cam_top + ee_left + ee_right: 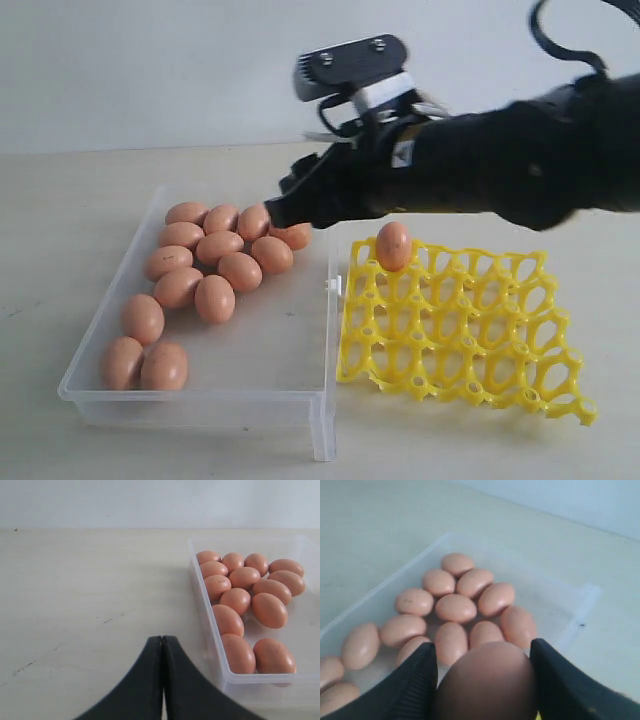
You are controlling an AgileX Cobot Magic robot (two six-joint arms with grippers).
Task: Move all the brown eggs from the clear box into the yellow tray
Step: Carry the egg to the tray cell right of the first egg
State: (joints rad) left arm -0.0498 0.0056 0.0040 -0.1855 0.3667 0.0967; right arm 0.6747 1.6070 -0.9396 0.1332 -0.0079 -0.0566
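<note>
Far L, out of the exterior shot: the left gripper (162,645) is hanging over bare table (75,605) just beside the clear box (200,405). Its two black fingers are pressing together w/ nothing between them.

The box is lying on the L half of the table. Approx. fourteen brown eggs (214,298) are resting loose on its floor, most bunching toward the far end, three sitting apart near the front L corner.

Over the box's far R corner, the right gripper (482,652) is reaching in from the R side and clamping a lifted egg (487,685) between its fingers, apparently above the pile.

R of the box, just beside its wall, the yellow tray (445,325) is sitting flat. One seated egg (393,245) is standing in a far L cup; every other cup in view is showing empty.

Progress, as a judgement: barely started. 1 egg is placed, 1 is in the R gripper, and the rest are waiting in the box. Next move is probably carrying the lifted egg over to a free cup.
</note>
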